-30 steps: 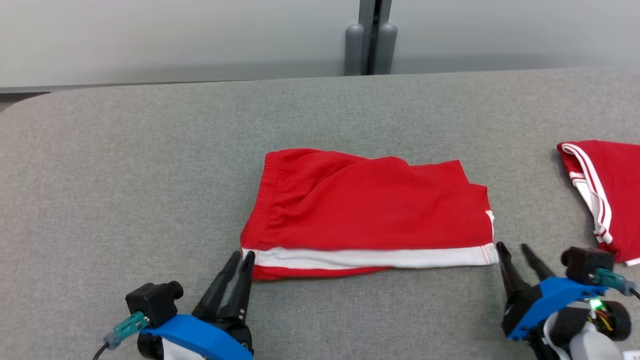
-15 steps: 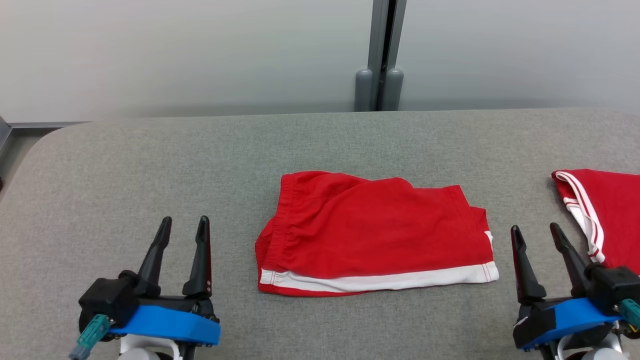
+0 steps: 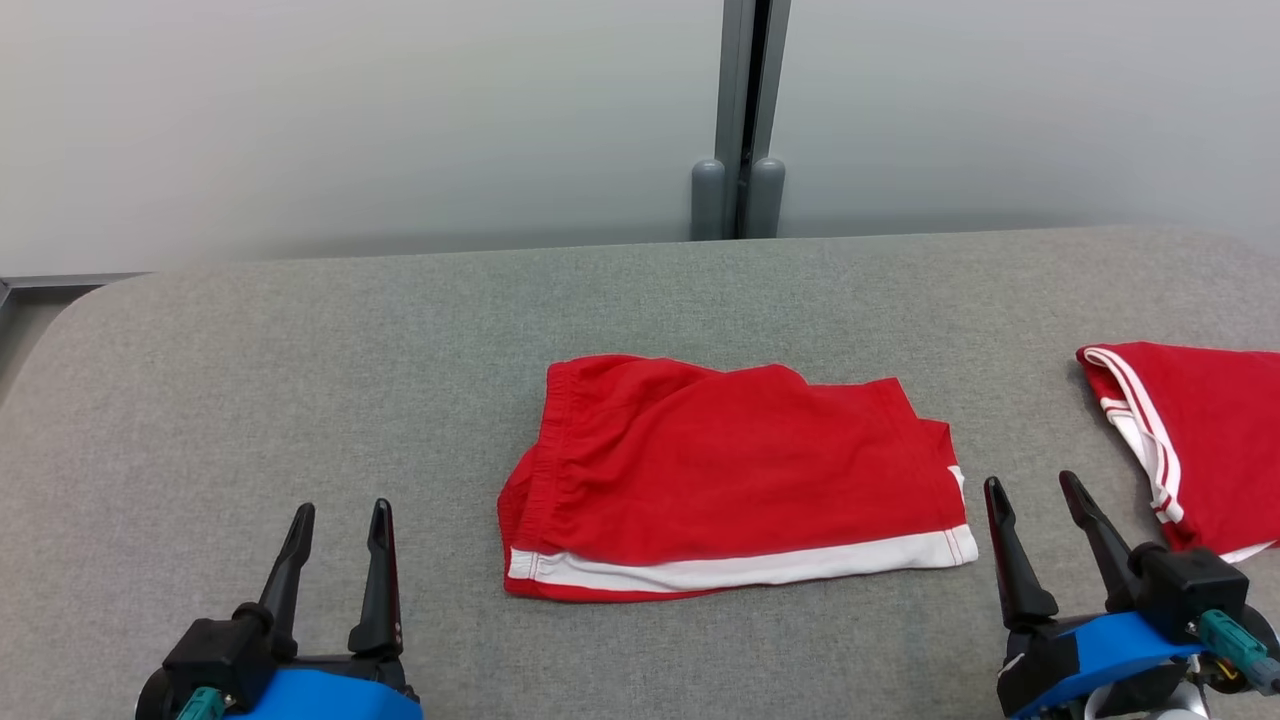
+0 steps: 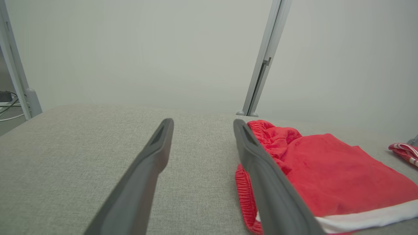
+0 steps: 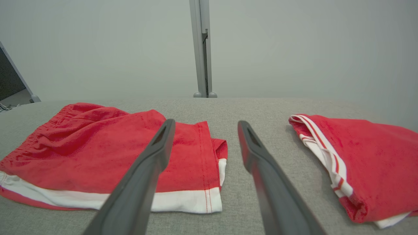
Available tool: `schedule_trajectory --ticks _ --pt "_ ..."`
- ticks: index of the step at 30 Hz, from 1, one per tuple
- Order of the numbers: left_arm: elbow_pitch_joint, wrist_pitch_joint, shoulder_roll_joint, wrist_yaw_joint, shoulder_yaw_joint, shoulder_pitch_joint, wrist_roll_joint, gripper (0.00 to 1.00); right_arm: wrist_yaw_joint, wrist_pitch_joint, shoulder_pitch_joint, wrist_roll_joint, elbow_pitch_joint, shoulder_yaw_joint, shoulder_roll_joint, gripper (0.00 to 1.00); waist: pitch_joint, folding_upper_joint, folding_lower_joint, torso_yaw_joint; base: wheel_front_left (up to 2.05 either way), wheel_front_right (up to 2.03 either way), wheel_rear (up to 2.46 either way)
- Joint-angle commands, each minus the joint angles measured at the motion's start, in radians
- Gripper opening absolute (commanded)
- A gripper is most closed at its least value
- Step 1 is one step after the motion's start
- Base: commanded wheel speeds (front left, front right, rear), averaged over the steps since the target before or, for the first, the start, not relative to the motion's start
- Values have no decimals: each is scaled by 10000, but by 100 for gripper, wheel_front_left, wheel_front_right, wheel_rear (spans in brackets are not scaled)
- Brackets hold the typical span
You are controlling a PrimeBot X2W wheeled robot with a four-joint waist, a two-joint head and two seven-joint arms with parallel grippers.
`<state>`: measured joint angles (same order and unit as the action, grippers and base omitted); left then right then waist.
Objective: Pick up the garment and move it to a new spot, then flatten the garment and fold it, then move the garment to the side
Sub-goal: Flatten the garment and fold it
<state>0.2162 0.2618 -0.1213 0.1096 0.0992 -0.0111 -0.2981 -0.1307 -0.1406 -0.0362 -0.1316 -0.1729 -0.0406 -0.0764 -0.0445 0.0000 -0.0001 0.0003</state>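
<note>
Red shorts with a white stripe (image 3: 735,475) lie folded in half in the middle of the grey table (image 3: 300,380), waistband to the left. In the left wrist view the shorts (image 4: 326,176) sit to the right of my fingers. My left gripper (image 3: 340,515) is open, near the front edge and left of the shorts, holding nothing. My right gripper (image 3: 1035,490) is open too, just right of the hem. In the right wrist view the shorts (image 5: 98,150) lie left of and behind the open right gripper (image 5: 204,125).
A second red garment with white stripes (image 3: 1195,440) lies folded at the table's right edge, also shown as a red garment (image 5: 359,156) in the right wrist view. A grey post (image 3: 740,110) stands behind the table against a pale wall. The table's left corner is rounded.
My left gripper has let go of the shorts' lower left corner, opened and drawn back to the left. The right gripper has drawn back a little. The camera has tilted up.
</note>
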Motion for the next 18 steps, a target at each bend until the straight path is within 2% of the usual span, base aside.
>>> schedule_trajectory --ticks 1,9,15,18 --pt "12 40 26 65 -121 -31 71 100 -2 15 122 -35 -10 -4 20 100 -20 0 1 3 0 0 0" --pt "129 41 94 191 118 161 403 100 -2 139 23 -191 -64 140 51 100 -100 0 1 -36 0 0 0" --pt "1158 -791 -389 203 2187 683 24 100 -2 66 -126 -241 -64 302 71 100 -295 0 1 -178 0 0 0" --pt "1709 -1294 -556 205 2745 981 -346 100 -2 29 -218 -291 -177 442 103 100 -404 0 1 -260 0 0 0"
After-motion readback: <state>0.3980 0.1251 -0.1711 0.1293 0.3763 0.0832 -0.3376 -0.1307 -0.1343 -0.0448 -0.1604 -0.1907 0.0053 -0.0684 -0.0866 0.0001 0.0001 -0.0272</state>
